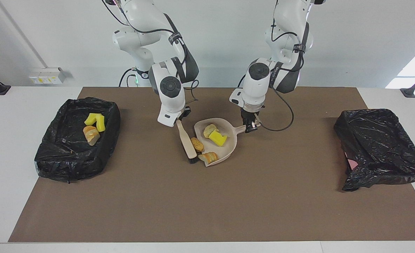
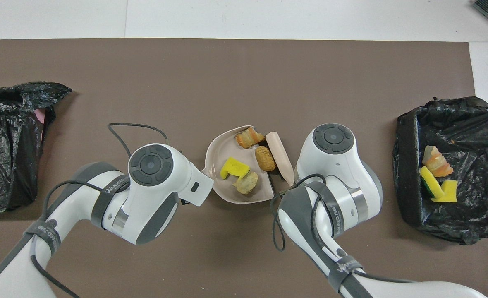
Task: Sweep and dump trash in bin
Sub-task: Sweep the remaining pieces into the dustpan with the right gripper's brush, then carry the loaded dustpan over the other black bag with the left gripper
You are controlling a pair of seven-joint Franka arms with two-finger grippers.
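Dustpan [image 1: 228, 144], beige, mid-mat: holds a yellow wedge [image 1: 217, 138], a pale lump [image 1: 209, 129] and a striped slice [image 1: 210, 156] at its open lip. A brown lump [image 1: 197, 144] lies at the lip, against the brush [image 1: 187, 141].
Open bin [image 1: 74, 140], black-lined, at the right arm's end of the table from the dustpan: holds yellow wedges [image 1: 95, 120] and a bread slice [image 1: 91, 135].
Second bin [image 1: 380, 147], at the left arm's end: bag bunched over it, contents hidden.
Right gripper [image 1: 180, 119]: clamped on the brush handle, bristles down on the mat beside the dustpan's lip.
Left gripper [image 1: 251, 125]: pinching the dustpan's handle.
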